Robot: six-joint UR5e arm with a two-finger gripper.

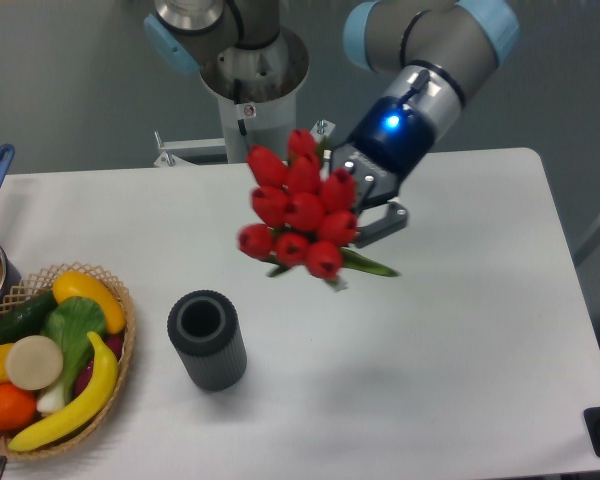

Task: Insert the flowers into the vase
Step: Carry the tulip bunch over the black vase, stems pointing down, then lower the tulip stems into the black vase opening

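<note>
On the white worktop (460, 330) a woven wicker basket of fruit and vegetables (120, 370) sits at the left edge, and just to its right stands the dark grey ribbed cylinder vase (207, 340), upright with its round mouth facing up. Above the worktop, up and to the right of the vase and well apart from it, hangs the tight bunch of glossy red tulip buds with green leaves (298, 215), its long axis tilted so the heads point up-left toward the camera and the stems run back down-right. The arm's claw (365, 205) is clamped on the stem end behind the buds.
</note>
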